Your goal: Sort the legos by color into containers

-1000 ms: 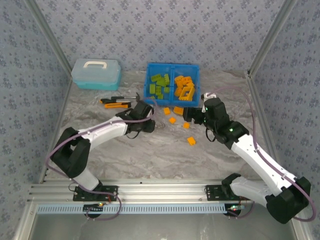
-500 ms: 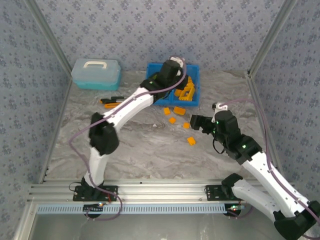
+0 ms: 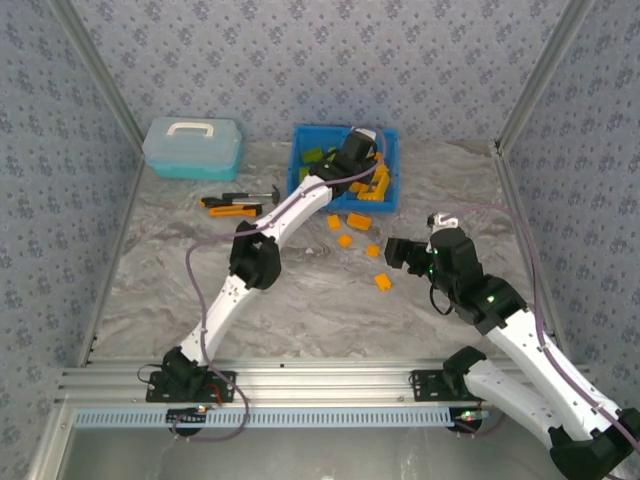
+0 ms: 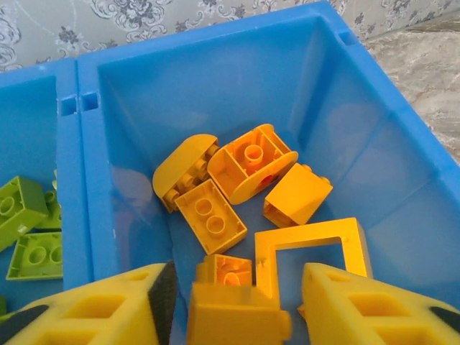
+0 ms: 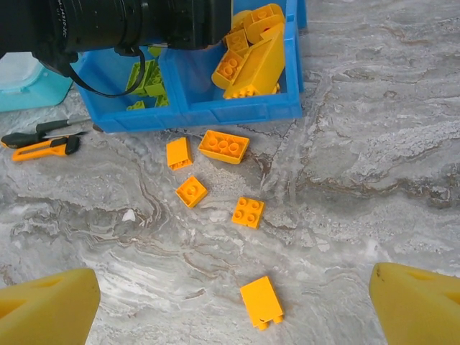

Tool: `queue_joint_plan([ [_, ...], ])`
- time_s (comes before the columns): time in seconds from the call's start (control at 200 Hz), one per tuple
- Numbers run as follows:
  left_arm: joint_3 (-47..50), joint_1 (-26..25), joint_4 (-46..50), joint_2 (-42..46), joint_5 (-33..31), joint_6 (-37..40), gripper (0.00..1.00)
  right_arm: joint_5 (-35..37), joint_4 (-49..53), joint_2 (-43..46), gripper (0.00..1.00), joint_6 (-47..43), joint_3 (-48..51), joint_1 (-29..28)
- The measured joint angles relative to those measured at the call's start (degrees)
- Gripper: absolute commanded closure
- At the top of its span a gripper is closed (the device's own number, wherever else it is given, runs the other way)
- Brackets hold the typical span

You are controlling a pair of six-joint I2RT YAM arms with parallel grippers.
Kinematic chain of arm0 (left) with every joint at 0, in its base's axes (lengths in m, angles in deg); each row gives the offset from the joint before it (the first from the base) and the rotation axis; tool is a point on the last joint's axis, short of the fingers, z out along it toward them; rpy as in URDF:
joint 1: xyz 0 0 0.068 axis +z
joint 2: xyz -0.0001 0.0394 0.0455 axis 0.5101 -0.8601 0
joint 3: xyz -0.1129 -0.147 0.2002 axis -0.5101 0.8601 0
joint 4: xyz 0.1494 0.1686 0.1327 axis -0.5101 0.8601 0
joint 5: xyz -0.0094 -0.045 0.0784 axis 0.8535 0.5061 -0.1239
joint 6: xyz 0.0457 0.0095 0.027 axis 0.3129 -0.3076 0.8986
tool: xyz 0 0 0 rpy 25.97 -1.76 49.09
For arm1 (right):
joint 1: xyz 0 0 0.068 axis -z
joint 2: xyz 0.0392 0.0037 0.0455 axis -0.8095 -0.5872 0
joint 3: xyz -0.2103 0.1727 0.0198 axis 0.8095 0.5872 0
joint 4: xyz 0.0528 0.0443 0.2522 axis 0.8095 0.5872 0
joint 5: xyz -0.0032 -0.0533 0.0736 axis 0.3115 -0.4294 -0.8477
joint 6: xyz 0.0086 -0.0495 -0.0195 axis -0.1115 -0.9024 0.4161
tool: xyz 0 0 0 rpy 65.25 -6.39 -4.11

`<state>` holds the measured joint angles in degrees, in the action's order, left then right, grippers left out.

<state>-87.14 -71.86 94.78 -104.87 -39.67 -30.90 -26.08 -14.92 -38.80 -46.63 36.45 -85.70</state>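
On the near side of the bright blue rectangular plastic bin (image 3: pixel 296 170), off toward its right end, the right gripper (image 3: pixel 397 250) hovers with its jaws spread wide, holding nothing. Between it and the bin's front wall, five small orange plastic bricks (image 5: pixel 248 212) lie loose on the grey marbled tabletop (image 5: pixel 374 165). Over the bin's right compartment the left gripper (image 4: pixel 237 287) hangs with its jaws parted. A square orange brick (image 4: pixel 233 320) sits between its fingers, with a gap on each side. Beneath it are more orange bricks and an open orange frame (image 4: pixel 310 234). Lime green bricks (image 4: pixel 36 255) fill the left compartment.
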Motion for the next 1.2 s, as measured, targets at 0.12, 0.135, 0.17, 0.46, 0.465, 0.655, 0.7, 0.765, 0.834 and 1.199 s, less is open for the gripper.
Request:
queue_joint_plan([
  [0.12, 0.0, -0.5, 0.4, 0.3, 0.4, 0.2, 0.42, 0.0, 0.1, 0.0, 0.01, 0.0, 0.0, 0.0],
  [0.135, 0.0, -0.5, 0.6, 0.5, 0.5, 0.2, 0.41, 0.0, 0.2, 0.0, 0.01, 0.0, 0.0, 0.0],
  [0.17, 0.0, -0.7, 1.1, 1.0, 0.9, 0.2, 0.41, 0.0, 0.2, 0.0, 0.01, 0.0, 0.1, 0.0],
  [0.46, 10.8, -2.8, 2.6, 19.8, 6.4, -0.4, 0.34, -0.3, 3.9, -1.7, 0.01, -0.2, 2.0, 0.0],
  [0.465, 11.2, -2.8, 2.6, 20.3, 6.5, -0.4, 0.34, -0.4, 4.1, -1.9, 0.01, -0.2, 2.1, 0.0],
  [0.655, 34.4, -3.5, -2.1, 44.0, 14.2, -0.6, 0.2, -5.0, 7.6, -9.3, 0.03, -3.4, 3.1, 0.0],
  [0.7, 41.4, -3.5, -4.0, 49.7, 15.3, -0.5, 0.16, -6.0, 7.6, -11.8, 0.04, -4.4, 3.1, 0.0],
  [0.765, 50.6, -3.5, -5.3, 56.3, 15.6, -0.6, 0.08, -7.3, 7.5, -15.6, 0.07, -5.8, 3.1, 0.0],
  [0.834, 60.9, -3.5, -7.1, 62.4, 15.6, -0.8, 0.01, -8.0, 7.0, -20.4, 0.1, -7.2, 3.0, -0.1],
  [1.199, 82.2, -3.5, -10.3, 69.1, 14.4, -1.6, 0.01, -7.6, 6.0, -34.0, 0.37, -11.0, -0.4, -1.4],
])
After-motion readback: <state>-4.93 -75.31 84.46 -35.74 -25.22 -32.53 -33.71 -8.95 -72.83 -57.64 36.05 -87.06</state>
